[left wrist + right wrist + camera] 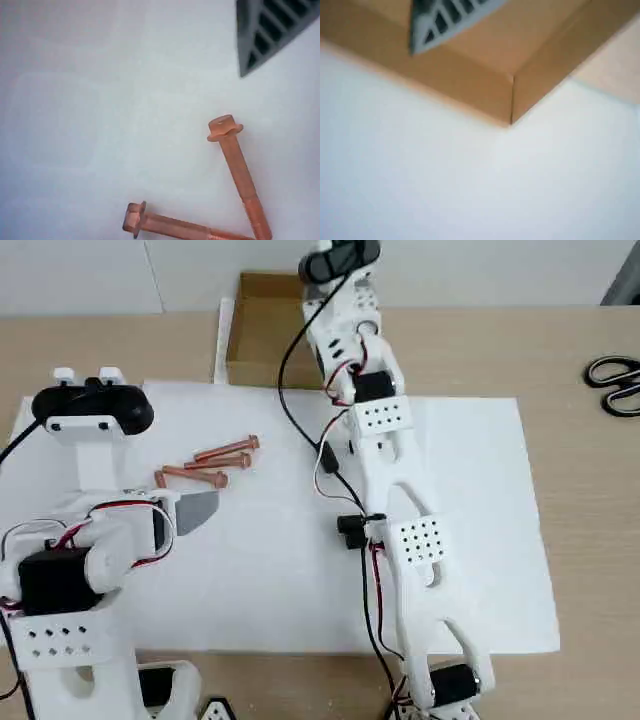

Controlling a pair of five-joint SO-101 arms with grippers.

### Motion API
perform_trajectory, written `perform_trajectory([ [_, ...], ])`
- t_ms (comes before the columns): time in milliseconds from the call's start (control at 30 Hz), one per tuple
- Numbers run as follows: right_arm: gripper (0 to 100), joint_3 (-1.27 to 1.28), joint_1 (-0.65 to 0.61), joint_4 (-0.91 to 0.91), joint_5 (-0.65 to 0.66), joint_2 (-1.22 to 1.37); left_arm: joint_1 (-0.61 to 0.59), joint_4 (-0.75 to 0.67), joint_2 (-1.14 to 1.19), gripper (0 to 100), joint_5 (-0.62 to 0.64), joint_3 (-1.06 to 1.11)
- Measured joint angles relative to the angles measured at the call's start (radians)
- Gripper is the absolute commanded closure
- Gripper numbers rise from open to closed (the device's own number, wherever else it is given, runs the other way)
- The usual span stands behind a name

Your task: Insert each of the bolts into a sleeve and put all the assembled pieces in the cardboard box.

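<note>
- Progress barely begun, by the look of it: bolts (222, 460) loose and bare-shanked on the white sheet (280, 570), just ahead of the left gripper (195, 512); impossible to tell whether gripping or not.
- Open sheet beside that gripper, toward the right arm (420, 540); room to work.
- Farther off, cardboard box (262, 335) beyond the sheet's edge, right gripper (427, 35) over its corner, grip likewise impossible to tell; wall to clear at every drop.
</note>
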Motion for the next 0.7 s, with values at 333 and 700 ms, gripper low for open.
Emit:
perform_trajectory([
  [333,81.1,-0.123,0.040,0.560,0.000,-0.193,0.000,0.000,0.000,64,0.000,0.000],
  [700,81.1,-0.130,0.049,1.151,0.000,-0.531,0.000,0.000,0.000,64,0.000,0.000],
])
